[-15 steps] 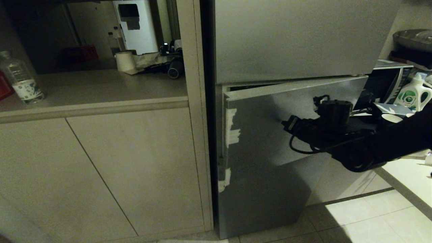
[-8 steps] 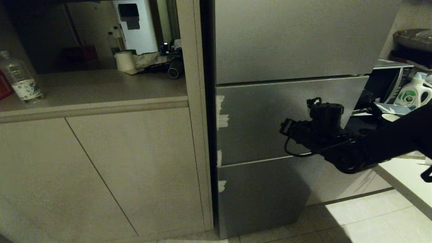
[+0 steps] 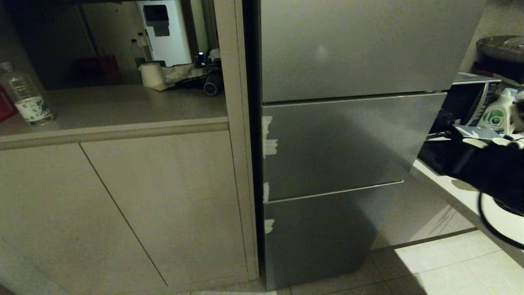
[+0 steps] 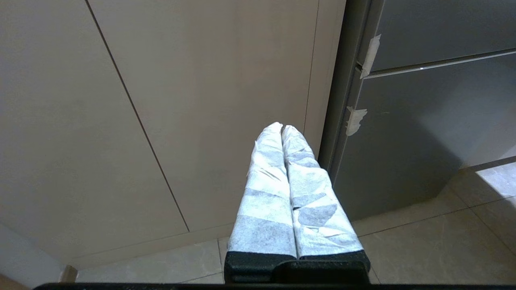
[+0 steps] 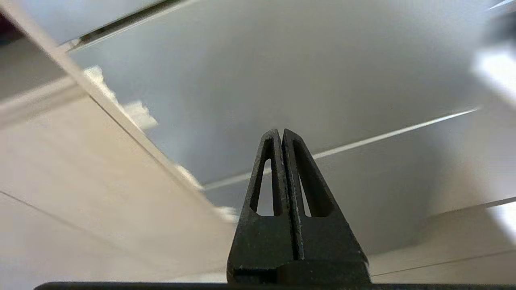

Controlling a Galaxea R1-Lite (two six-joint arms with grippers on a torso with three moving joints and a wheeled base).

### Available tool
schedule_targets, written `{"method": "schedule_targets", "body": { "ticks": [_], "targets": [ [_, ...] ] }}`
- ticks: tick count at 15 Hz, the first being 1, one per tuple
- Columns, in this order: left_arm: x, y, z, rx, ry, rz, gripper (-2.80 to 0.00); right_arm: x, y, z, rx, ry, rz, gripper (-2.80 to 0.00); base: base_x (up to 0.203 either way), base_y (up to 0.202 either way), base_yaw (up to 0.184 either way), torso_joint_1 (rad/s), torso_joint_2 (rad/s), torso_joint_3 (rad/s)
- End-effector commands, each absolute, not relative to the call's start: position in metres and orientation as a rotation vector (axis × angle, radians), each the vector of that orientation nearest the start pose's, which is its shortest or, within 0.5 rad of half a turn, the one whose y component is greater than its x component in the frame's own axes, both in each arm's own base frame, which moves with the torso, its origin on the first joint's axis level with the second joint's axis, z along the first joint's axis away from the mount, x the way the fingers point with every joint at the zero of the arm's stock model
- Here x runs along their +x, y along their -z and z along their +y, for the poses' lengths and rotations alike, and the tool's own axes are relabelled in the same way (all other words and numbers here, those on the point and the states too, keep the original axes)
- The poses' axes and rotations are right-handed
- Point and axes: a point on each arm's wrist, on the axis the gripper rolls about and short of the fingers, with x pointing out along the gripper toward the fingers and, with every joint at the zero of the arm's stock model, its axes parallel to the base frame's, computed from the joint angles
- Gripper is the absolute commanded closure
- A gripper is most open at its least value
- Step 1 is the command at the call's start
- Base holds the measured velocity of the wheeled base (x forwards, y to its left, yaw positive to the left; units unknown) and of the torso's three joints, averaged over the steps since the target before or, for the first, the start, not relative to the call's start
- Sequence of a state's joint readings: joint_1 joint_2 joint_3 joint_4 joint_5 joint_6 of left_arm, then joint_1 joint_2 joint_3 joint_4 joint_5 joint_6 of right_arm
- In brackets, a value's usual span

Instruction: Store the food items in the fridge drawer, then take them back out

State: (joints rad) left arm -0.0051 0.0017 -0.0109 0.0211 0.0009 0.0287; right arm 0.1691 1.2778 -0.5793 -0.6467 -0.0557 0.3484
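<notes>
We see the grey steel fridge (image 3: 352,143) with every front flush, so the fridge drawer and the food items are out of sight; whether anything lies inside we cannot tell. Our right gripper (image 5: 282,135), fingers pressed together and empty, sits off the fridge's right side, mostly cut off in the head view. Our left gripper (image 4: 282,128), likewise pinched closed, hangs before the cabinet door (image 4: 201,100) left of the fridge. The risk we judge: a swinging arm could clip clutter on the counter (image 3: 483,213) right of the fridge.
</notes>
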Motion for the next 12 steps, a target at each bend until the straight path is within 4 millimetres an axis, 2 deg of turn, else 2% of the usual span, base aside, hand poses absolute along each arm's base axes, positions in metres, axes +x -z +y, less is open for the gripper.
{"method": "schedule_targets", "body": {
  "ticks": [1,2,3,5,6,9,12],
  "targets": [
    [-0.023,-0.076,0.0,0.029,0.005,0.012,0.0,0.072,-0.234,0.007,0.262,-0.079,-0.179,0.0,0.0,0.0,0.0,0.0,0.0,0.0],
    [-0.024,-0.076,0.0,0.029,0.005,0.012,0.0,0.043,-0.212,0.003,0.213,-0.049,-0.186,0.0,0.0,0.0,0.0,0.0,0.0,0.0],
    [-0.024,-0.076,0.0,0.029,0.003,0.012,0.0,0.023,-0.186,0.0,0.17,-0.023,-0.176,0.0,0.0,0.0,0.0,0.0,0.0,0.0],
    [-0.023,-0.076,0.0,0.029,0.004,0.013,0.0,0.003,-0.128,-0.002,0.091,0.015,-0.089,0.0,0.0,0.0,0.0,0.0,0.0,0.0],
    [-0.024,-0.076,0.0,0.026,0.004,0.011,0.0,-0.002,-0.107,-0.002,0.058,0.021,-0.043,0.0,0.0,0.0,0.0,0.0,0.0,0.0],
    [-0.024,-0.076,0.0,0.026,0.003,0.011,0.0,-0.017,-0.083,-0.001,-0.003,0.008,-0.046,0.0,0.0,0.0,0.0,0.0,0.0,0.0],
    [-0.023,-0.076,0.0,0.015,0.003,0.012,0.0,-0.021,-0.076,0.0,-0.012,0.01,-0.057,0.0,0.0,0.0,0.0,0.0,0.0,0.0]
  ]
}}
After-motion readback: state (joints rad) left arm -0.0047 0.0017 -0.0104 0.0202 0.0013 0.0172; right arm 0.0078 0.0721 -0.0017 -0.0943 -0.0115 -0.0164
